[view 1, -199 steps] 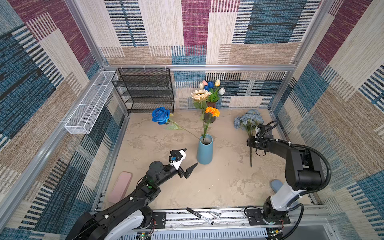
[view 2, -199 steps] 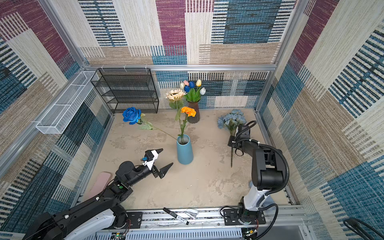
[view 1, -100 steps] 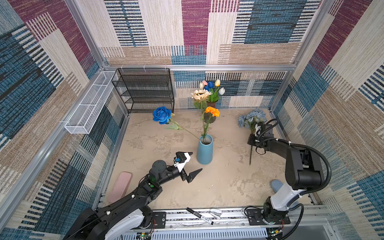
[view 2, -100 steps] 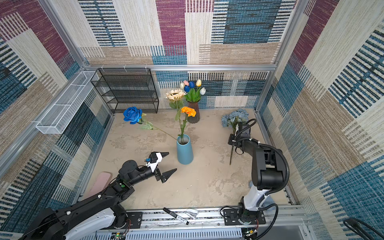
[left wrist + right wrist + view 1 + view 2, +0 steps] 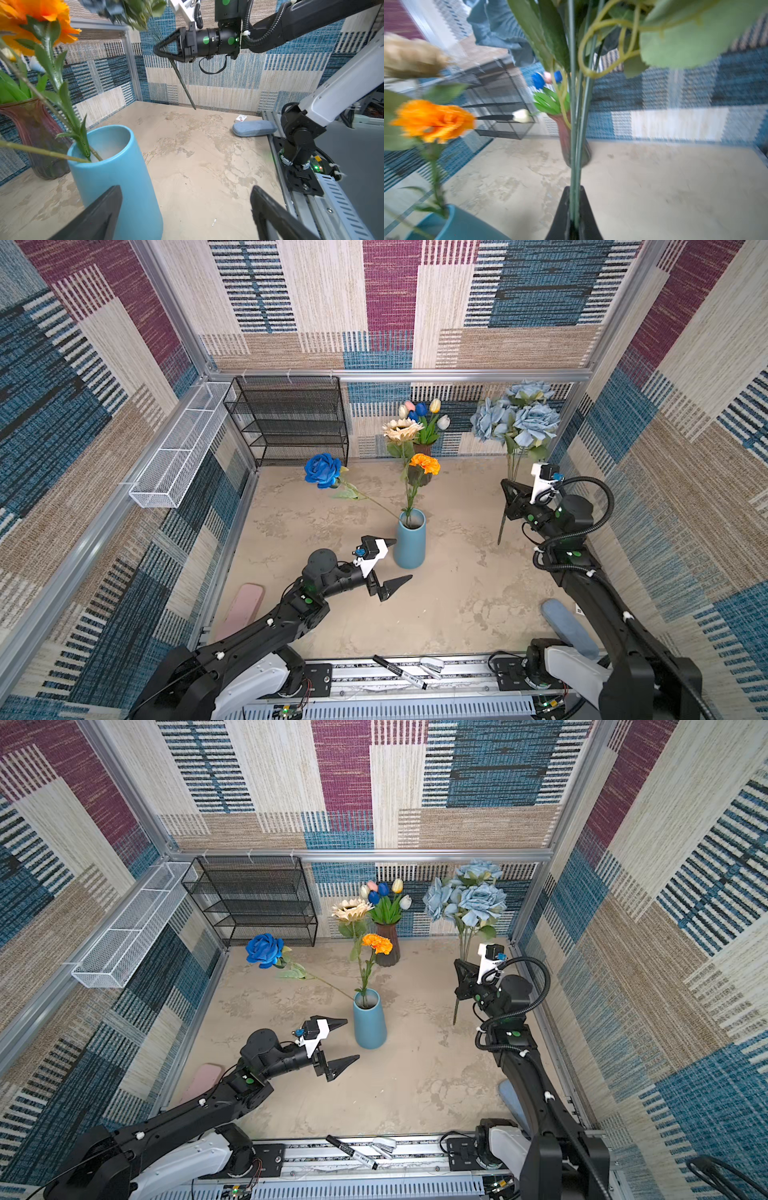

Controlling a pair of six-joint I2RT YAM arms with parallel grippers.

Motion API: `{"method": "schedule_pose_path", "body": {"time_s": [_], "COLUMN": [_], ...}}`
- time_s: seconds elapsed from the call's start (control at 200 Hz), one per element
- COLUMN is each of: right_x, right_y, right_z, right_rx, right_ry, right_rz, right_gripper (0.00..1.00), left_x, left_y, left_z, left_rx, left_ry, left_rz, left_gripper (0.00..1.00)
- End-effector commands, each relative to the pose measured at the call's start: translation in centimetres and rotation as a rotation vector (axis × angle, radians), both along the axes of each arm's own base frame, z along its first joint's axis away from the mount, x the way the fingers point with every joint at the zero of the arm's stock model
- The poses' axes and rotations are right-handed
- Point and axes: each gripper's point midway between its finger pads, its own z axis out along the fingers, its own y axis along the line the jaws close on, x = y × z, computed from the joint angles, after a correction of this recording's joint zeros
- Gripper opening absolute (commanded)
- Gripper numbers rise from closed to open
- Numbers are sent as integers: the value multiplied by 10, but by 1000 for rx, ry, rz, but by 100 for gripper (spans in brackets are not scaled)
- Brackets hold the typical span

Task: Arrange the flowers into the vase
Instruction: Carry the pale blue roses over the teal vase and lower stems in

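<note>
Right tool (image 5: pixel 506 497) clamps dusty-blue rose bunch (image 5: pixel 517 423) stems, apparently airborne.

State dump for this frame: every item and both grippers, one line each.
blue vase: upright, three stems inside.
deep-blue rose: in it, leaning far left.
orange bloom: in it, near upright.
cream sunflower: in it, near upright.
tulips: standing in dark vase by back wall.
dusty-blue rose bunch: held near upright by its stems.
right gripper: shut on dusty-blue rose bunch.
left gripper: open, empty, beside blue vase.
</note>
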Motion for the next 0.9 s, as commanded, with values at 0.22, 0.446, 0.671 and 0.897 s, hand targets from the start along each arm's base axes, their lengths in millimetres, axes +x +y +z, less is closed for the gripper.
{"method": "schedule_pose_path", "body": {"time_s": [0.22, 0.446, 0.671, 0.897], "right_x": [-104, -126, -112, -80], "right_y": [104, 143, 179, 202], "right_z": [121, 137, 130, 101], "right_rx": [24, 129, 192, 185], "right_ry": [-574, -735, -760, -710], "right_rz": [435, 590, 658, 653], "right_gripper": [0, 0, 0, 0], "left_x": [24, 34, 34, 35], "left_y": [22, 25, 24, 24], "left_z": [24, 17, 9, 3], "left_rx": [-76, -81, -76, -44], "left_ry": [-70, -44, -24, -18], "left_rz": [175, 206, 203, 202], "left_gripper": [99, 99, 99, 99]}}
